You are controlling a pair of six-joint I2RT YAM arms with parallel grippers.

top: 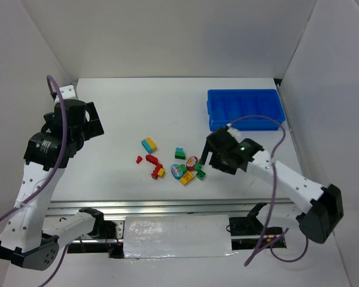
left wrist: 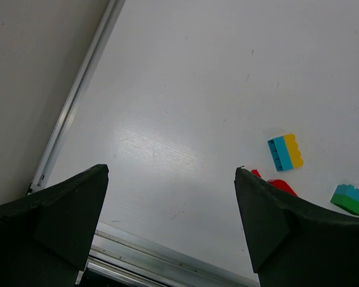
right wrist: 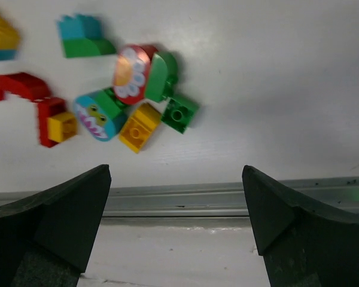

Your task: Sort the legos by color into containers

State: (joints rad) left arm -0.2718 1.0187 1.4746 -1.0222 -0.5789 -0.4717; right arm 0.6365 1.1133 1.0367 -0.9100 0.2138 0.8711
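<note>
Noting right gripper (right wrist: 175, 173) gaping wide, empty, hovering by legos (top: 187, 177) lying loose mid-table, none visible in blue tray (top: 213, 113) beyond. Left gripper (left wrist: 170, 172) equally wide, empty. Recommending straddling green brick (right wrist: 179, 113) squarely, avoiding nudging yellow brick (right wrist: 140, 125) just beside

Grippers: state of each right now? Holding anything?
Left gripper: open, holding nothing.
Right gripper: open, holding nothing.

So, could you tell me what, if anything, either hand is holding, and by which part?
Nothing: the left hand and the right hand are both open and empty.
</note>
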